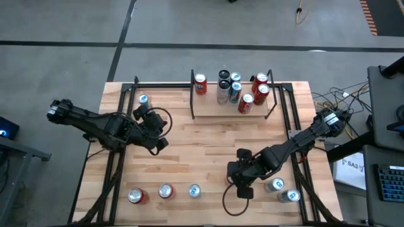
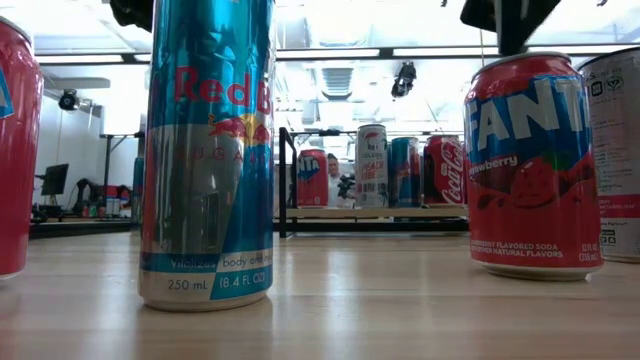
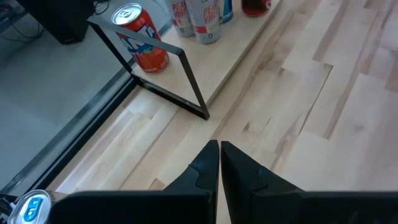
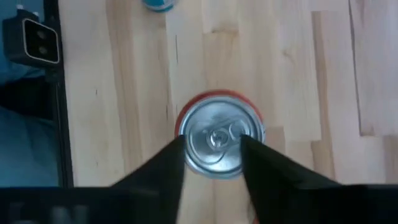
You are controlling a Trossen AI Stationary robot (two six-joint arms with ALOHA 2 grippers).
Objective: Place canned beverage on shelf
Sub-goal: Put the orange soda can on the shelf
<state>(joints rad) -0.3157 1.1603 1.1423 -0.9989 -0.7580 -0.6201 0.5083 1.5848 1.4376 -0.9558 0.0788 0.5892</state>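
1. One can decides the move. The red Fanta can (image 4: 221, 140) stands upright on the table (image 1: 189, 151), well apart from the shelf (image 1: 211, 107). It is out in front of the shelf's open long side, toward the opposite edge of the table.
2. The right gripper (image 4: 212, 142) hangs directly over this can and looks straight down its long axis onto the silver lid. In the high view the gripper (image 1: 243, 183) covers the can almost completely.
3. The right gripper's jaws are parted less than the width of the lid, with both fingertips over it. They are still above the can, and I judge they have not yet clamped it. The can's base appears to rest on the wood in the low view (image 2: 530, 165).
4. The left gripper (image 3: 219, 149) has its fingers pressed together and holds nothing. It waits near the shelf's left front corner (image 1: 154, 129), far from the Fanta can, so the pick belongs to the right arm.
5. The can is vertical and the jaws are centred on it, so the next move is probably a wider opening, a short drop and a squeeze on its sides.
6. The carry then runs straight toward the shelf. The shelf already holds several upright cans (image 1: 235, 88), with bare board showing along its front and left part.
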